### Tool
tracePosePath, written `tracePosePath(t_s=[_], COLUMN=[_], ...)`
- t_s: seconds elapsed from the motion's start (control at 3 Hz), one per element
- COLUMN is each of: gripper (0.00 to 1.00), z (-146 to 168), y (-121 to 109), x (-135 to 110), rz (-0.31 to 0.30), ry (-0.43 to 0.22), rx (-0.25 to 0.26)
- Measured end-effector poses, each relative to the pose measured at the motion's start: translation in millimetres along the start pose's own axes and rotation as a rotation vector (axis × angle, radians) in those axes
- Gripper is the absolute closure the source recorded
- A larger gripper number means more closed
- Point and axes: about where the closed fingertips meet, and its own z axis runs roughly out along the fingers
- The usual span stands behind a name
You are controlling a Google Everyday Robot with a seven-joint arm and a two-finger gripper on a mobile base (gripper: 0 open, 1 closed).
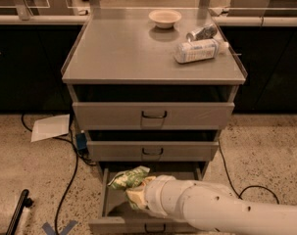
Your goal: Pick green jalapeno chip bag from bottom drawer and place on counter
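The bottom drawer point(105, 210) is pulled open at the foot of the grey cabinet. My gripper point(136, 196) reaches into it from the right on a thick white arm. Its pale fingers are shut on the green jalapeno chip bag point(127, 178), a wrinkly green and white bag held at the drawer's left rear, level with the top of its walls. The bag's lower part is hidden behind the gripper. The counter point(118, 53) is the flat grey top of the cabinet, well above.
On the counter lie a white bottle point(199, 50), a dark can point(202, 32) and a pale bowl point(164, 18). The two upper drawers point(153, 115) stand slightly open. A paper sheet point(50, 127), cables point(69, 180) and a black rod point(18, 213) lie on the floor at left.
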Motion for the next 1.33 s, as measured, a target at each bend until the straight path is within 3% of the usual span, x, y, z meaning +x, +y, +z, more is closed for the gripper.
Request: tracePosePath(t_s=[1.0,1.33], gripper=[1.00,1.00], z=[-125,-125], y=[6,6], x=[-159,-159], rz=[-0.274,-0.274], ry=[-0.174,-0.174], rx=[0.339,0.339])
